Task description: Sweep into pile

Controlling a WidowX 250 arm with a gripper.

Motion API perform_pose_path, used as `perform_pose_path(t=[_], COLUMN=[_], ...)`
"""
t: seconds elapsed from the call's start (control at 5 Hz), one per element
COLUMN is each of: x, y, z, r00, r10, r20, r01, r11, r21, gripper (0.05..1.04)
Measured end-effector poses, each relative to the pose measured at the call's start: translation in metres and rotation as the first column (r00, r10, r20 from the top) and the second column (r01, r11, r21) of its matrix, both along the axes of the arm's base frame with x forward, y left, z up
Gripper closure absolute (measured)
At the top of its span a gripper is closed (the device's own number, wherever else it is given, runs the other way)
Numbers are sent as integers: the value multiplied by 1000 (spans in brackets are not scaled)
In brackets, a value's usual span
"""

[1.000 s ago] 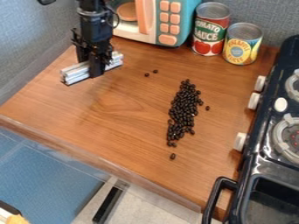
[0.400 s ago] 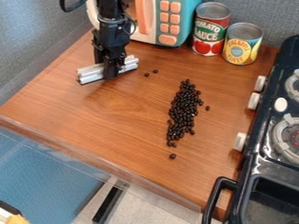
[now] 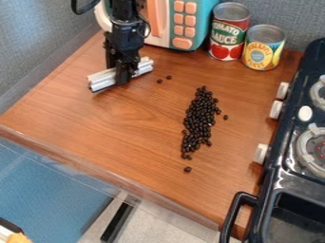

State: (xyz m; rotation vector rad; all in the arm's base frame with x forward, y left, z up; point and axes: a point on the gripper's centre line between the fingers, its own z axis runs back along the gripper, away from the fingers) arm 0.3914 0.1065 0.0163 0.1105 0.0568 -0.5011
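On the counter's [image 3: 127, 137] far left: gripper [image 3: 122, 77], fingers pinching silver bar [image 3: 101, 79]; to the right, dark beans [image 3: 200, 115], elongated heap, strays

Toy microwave, two cans and a black toy stove around the edges of a wood-grain tabletop [image 3: 136, 137].
The teal-and-white toy microwave [image 3: 198, 21], with orange buttons [image 3: 183, 31] in two columns, stands at the back against a grey wall [image 3: 38, 42]; just right of it are a taller red-and-green can [image 3: 228, 35] and a shorter yellow-and-blue can [image 3: 263, 49], both upright. Along the right side runs the toy stove [image 3: 274, 173], with pale knobs [image 3: 261, 154], grey burner rings [image 3: 304, 151], a black handle [image 3: 234, 212] and a dark basin [image 3: 295, 220]. Below the near edge lie a blue surface [image 3: 47, 190] and a black bar [image 3: 117, 223].
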Motion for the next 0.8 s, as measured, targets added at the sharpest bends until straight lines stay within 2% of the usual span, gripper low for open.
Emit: perform_pose_path(t=[0.2, 0.4, 0.8], x=[9, 15, 17], y=[-23, -66, -104], z=[-1, -1, 0], r00=[999, 992, 984], r10=[-46, -118, -177], r20=[26, 34, 32], r01=[47, 120, 179], r11=[999, 991, 980], r21=[-13, -54, -82], gripper=[699, 699, 699])
